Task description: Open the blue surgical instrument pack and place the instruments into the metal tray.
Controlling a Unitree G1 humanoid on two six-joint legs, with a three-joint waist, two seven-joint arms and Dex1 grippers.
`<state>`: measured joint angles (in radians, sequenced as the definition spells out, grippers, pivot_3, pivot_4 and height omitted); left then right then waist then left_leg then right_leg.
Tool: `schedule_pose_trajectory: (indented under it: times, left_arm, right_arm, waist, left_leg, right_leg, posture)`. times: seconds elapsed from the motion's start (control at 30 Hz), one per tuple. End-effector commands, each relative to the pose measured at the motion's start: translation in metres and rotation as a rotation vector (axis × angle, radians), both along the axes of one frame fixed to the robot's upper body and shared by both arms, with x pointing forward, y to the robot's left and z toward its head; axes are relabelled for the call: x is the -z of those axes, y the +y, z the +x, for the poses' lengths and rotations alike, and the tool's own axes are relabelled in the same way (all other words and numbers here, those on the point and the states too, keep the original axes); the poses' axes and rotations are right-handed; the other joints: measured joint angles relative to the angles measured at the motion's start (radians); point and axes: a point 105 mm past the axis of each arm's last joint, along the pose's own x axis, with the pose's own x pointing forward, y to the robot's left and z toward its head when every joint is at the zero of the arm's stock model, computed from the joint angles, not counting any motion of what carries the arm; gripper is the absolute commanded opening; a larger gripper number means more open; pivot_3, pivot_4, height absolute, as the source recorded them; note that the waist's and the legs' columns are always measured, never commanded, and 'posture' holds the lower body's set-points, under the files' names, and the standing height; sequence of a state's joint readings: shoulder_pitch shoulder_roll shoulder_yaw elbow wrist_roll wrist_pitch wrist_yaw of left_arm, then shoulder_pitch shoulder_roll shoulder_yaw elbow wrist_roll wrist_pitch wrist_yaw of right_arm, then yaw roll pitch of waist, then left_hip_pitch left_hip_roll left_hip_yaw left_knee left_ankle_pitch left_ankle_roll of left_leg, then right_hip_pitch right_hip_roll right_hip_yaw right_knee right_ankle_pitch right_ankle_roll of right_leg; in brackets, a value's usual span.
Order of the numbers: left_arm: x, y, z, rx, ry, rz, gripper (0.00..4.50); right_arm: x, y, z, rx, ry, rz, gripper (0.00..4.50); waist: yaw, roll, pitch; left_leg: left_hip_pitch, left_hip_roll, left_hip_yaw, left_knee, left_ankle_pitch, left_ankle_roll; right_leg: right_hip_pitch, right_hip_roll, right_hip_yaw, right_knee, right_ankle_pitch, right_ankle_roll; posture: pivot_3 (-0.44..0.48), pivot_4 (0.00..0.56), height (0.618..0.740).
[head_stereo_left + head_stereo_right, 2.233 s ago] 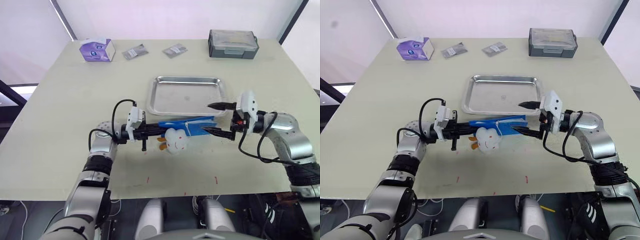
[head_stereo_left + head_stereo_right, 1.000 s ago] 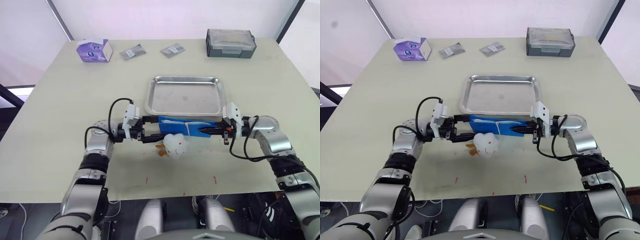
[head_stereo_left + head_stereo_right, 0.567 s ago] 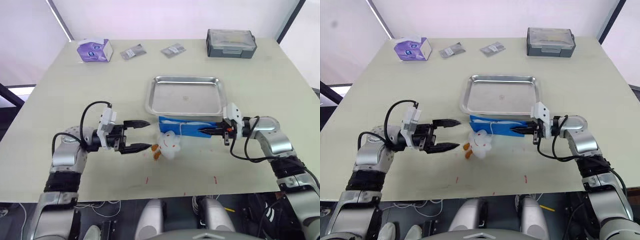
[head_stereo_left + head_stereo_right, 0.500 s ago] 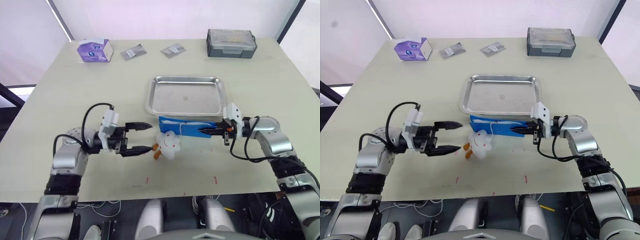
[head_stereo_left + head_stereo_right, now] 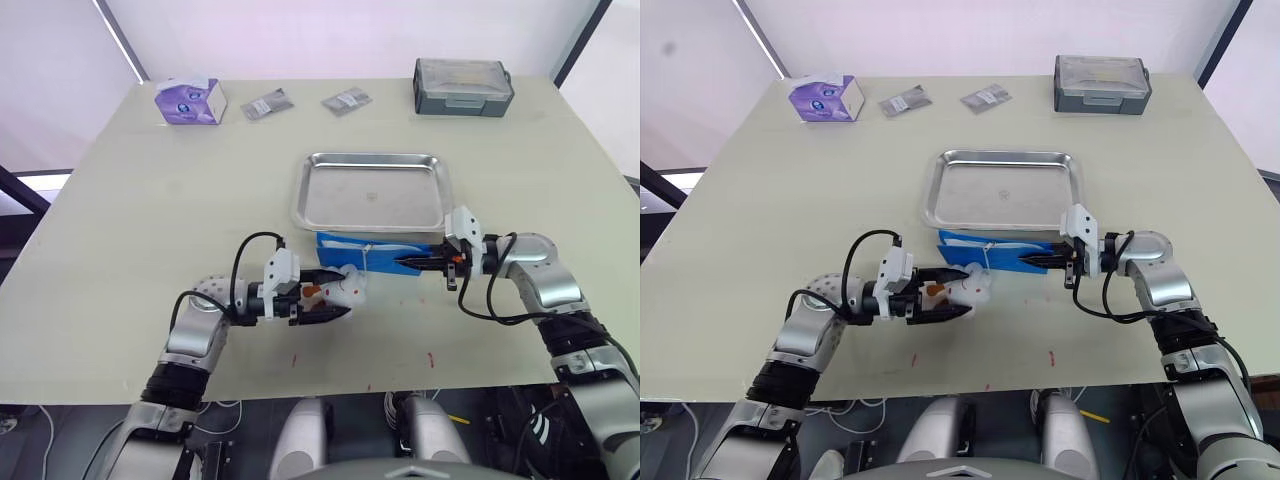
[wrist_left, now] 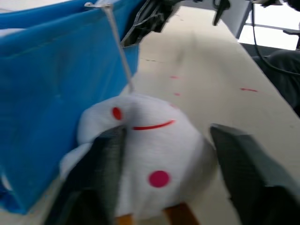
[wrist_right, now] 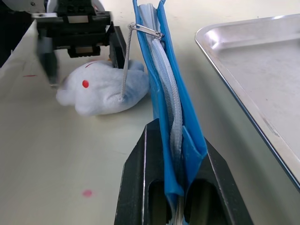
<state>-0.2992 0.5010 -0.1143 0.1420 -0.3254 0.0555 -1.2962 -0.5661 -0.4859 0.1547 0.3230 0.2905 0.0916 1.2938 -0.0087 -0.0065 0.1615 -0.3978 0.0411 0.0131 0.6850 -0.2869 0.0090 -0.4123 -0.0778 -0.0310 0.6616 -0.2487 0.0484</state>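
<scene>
Nearest us, the left gripper (image 5: 332, 291) has its fingers spread on either side of a white plush toy (image 5: 349, 286) tied by a cord to the blue surgical instrument pack (image 5: 375, 251). We see the right gripper (image 5: 407, 261) pinching the pack's right end, holding it on edge on the table (image 5: 140, 190) just before the metal tray (image 5: 371, 191). Farther back lie a grey lidded box (image 5: 464, 86), two foil packets (image 5: 268, 103) and a purple tissue box (image 5: 190, 100).

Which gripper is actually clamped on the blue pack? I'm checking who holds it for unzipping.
The right gripper: its fingers pinch the blue pack's end. The left gripper is open around the white plush charm instead.
</scene>
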Motion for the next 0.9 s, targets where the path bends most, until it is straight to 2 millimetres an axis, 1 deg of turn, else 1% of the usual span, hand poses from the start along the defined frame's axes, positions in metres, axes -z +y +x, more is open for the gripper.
schedule_pose_trajectory:
  times: [0.03, 0.1, 0.13, 0.2, 0.33, 0.37, 0.43, 0.53, 0.67, 0.77, 0.9]
  left_arm:
    - [0.0, 0.001, 0.003, -0.005, -0.014, 0.005, 1.31]
    - [-0.004, 0.006, 0.003, -0.004, -0.022, 0.003, 0.55]
    - [-0.007, 0.008, 0.003, -0.005, -0.025, 0.0, 0.03]
    - [-0.012, 0.014, 0.003, -0.009, -0.03, -0.009, 0.03]
    - [-0.042, 0.042, 0.004, -0.063, -0.014, -0.086, 0.03]
    - [-0.047, 0.047, 0.004, -0.078, -0.009, -0.105, 0.03]
    - [-0.059, 0.065, 0.004, -0.127, -0.014, -0.123, 0.03]
    - [-0.07, 0.083, 0.007, -0.192, -0.034, -0.127, 0.03]
    - [-0.07, 0.107, 0.014, -0.285, -0.066, -0.058, 0.03]
    - [-0.057, 0.12, 0.017, -0.322, -0.065, 0.033, 0.03]
    - [-0.044, 0.133, 0.023, -0.388, -0.066, 0.098, 0.03]
  right_arm:
    - [-0.016, 0.0, 0.001, -0.003, -0.064, 0.034, 0.0]
    - [-0.016, -0.001, 0.0, -0.004, -0.062, 0.033, 0.0]
    - [-0.015, -0.001, -0.001, -0.004, -0.061, 0.033, 0.0]
    - [-0.015, -0.002, -0.001, -0.004, -0.059, 0.033, 0.0]
    - [-0.014, -0.002, -0.003, -0.017, -0.048, 0.034, 0.0]
    - [-0.013, -0.002, -0.003, -0.02, -0.045, 0.033, 0.0]
    - [-0.013, -0.003, -0.004, -0.022, -0.045, 0.032, 0.0]
    - [-0.012, -0.004, -0.004, -0.023, -0.044, 0.031, 0.0]
    - [-0.012, -0.004, -0.004, -0.025, -0.041, 0.034, 0.0]
    - [-0.012, -0.004, -0.004, -0.027, -0.041, 0.036, 0.0]
    - [-0.012, -0.004, -0.004, -0.025, -0.042, 0.036, 0.0]
  waist:
    - [0.0, 0.0, 0.0]
    - [0.0, 0.0, 0.0]
    - [0.0, 0.0, 0.0]
    - [-0.001, 0.0, 0.0]
    - [-0.003, 0.0, 0.0]
    - [-0.004, 0.0, 0.0]
    - [-0.003, 0.0, 0.0]
    - [-0.001, 0.0, 0.0]
    - [-0.002, 0.0, 0.0]
    - [-0.002, 0.0, 0.001]
    - [-0.002, 0.0, 0.001]
  left_leg:
    - [0.0, 0.0, 0.0, 0.0, 0.0, 0.0]
    - [0.0, 0.0, 0.0, 0.0, 0.0, 0.0]
    - [0.0, 0.0, 0.0, 0.0, 0.0, 0.0]
    - [0.0, 0.0, 0.0, 0.0, 0.0, 0.0]
    - [0.0, 0.0, 0.0, 0.0, 0.0, 0.0]
    - [0.0, 0.0, 0.0, 0.0, 0.0, 0.0]
    - [0.0, 0.0, 0.0, 0.0, 0.0, 0.0]
    - [0.0, 0.0, 0.0, 0.0, 0.0, 0.0]
    - [0.0, 0.0, 0.0, 0.0, 0.0, 0.0]
    - [0.0, 0.0, 0.0, 0.0, 0.0, 0.0]
    - [0.0, 0.0, 0.0, 0.0, 0.0, 0.0]
  right_leg:
    - [0.0, 0.0, 0.0, 0.0, 0.0, 0.0]
    - [0.0, 0.0, 0.0, 0.0, 0.0, 0.0]
    - [0.0, 0.0, 0.0, 0.0, 0.0, 0.0]
    - [0.0, 0.0, 0.0, 0.0, 0.0, 0.0]
    - [0.0, 0.0, 0.0, 0.0, 0.0, 0.0]
    - [0.0, 0.0, 0.0, 0.0, 0.0, 0.0]
    - [0.0, 0.0, 0.0, 0.0, 0.0, 0.0]
    - [0.0, 0.0, 0.0, 0.0, 0.0, 0.0]
    - [0.0, 0.0, 0.0, 0.0, 0.0, 0.0]
    - [0.0, 0.0, 0.0, 0.0, 0.0, 0.0]
    - [0.0, 0.0, 0.0, 0.0, 0.0, 0.0]
  posture:
    - [0.0, 0.15, 0.727]
    - [0.0, 0.15, 0.727]
    - [0.0, 0.15, 0.727]
    - [0.0, 0.15, 0.727]
    - [0.0, 0.15, 0.727]
    - [0.0, 0.15, 0.727]
    - [0.0, 0.15, 0.727]
    - [0.0, 0.15, 0.727]
    - [0.0, 0.15, 0.727]
    - [0.0, 0.15, 0.727]
    - [0.0, 0.15, 0.727]
